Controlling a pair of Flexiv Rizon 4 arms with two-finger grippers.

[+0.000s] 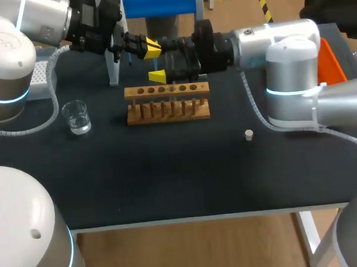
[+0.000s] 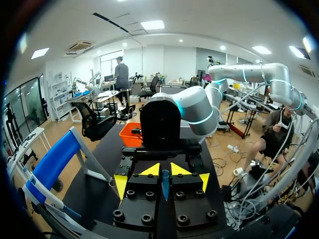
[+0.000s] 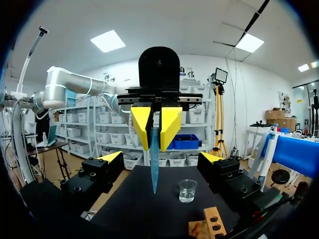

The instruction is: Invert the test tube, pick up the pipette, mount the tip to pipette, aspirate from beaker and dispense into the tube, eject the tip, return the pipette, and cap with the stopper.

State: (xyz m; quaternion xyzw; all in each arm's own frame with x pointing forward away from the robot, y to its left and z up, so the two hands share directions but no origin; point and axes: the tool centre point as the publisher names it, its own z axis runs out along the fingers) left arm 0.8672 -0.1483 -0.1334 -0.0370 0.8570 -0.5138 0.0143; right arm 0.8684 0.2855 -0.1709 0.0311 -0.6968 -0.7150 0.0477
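- Two grippers are facing each other above the rack (image 1: 167, 102). The left gripper (image 1: 151, 48) is clamping a blue pipette tip and the right gripper (image 1: 159, 63) is bracketing it, likely for a handover that flips it. The beaker (image 1: 77, 117) and stopper (image 1: 249, 135) are sitting apart on the table (image 1: 170, 183).
- Left wrist: its fingers (image 2: 149, 170) are pinching the pipette tip near one end, leaving the tapered length free.
- Right wrist: its fingers (image 3: 112, 157) are standing wide apart, released, on either side of the pipette tip.

Blue pipette tip (image 3: 154, 164) vertical, point down.
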